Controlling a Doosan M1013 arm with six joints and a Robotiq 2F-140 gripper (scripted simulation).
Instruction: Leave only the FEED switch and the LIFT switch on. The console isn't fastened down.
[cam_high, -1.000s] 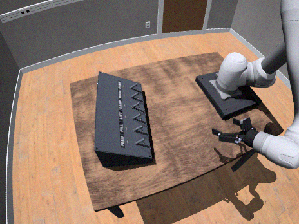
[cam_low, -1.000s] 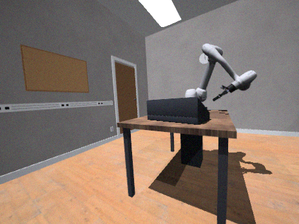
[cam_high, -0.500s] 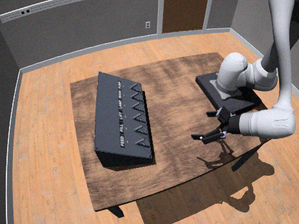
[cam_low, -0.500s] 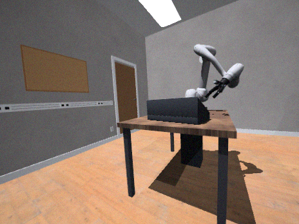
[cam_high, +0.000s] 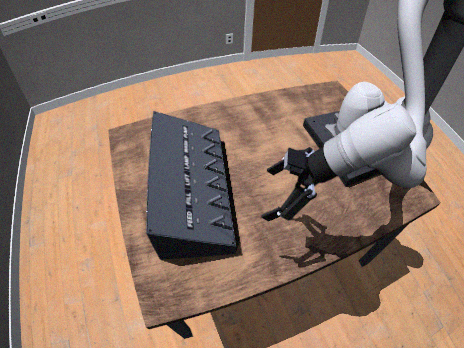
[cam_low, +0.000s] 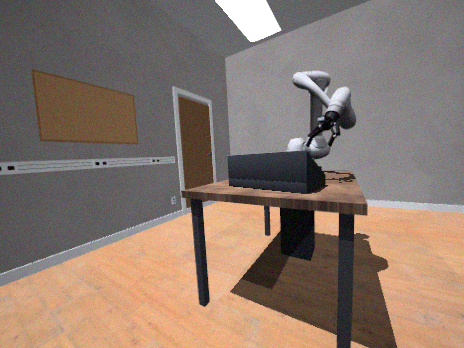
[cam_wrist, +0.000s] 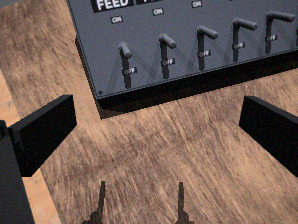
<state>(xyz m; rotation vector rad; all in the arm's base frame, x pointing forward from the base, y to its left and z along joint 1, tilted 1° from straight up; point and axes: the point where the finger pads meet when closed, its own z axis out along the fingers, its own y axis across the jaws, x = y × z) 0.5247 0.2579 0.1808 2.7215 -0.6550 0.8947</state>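
Observation:
The dark sloped console (cam_high: 167, 185) (cam_low: 270, 170) (cam_wrist: 97, 47) lies on the left half of the wooden table (cam_high: 260, 120) (cam_low: 280, 197) (cam_wrist: 165, 165). Its row of toggle switches faces my gripper. In the wrist view the FEED switch (cam_wrist: 125, 50) (cam_high: 222, 220) is the leftmost lever, and the LIFT switch (cam_wrist: 207, 32) (cam_high: 216, 182) is third from it. All visible levers lean the same way, between ON and OFF marks. My gripper (cam_high: 272, 192) (cam_low: 322, 136) (cam_wrist: 158, 110) is wide open and empty. It hangs above bare table, a short way in front of the console's switch edge.
The arm's dark base plate (cam_high: 320, 125) sits on the table's far right, behind the gripper. The table's near edge and corner lie just past the console's FEED end. Wooden floor surrounds the table.

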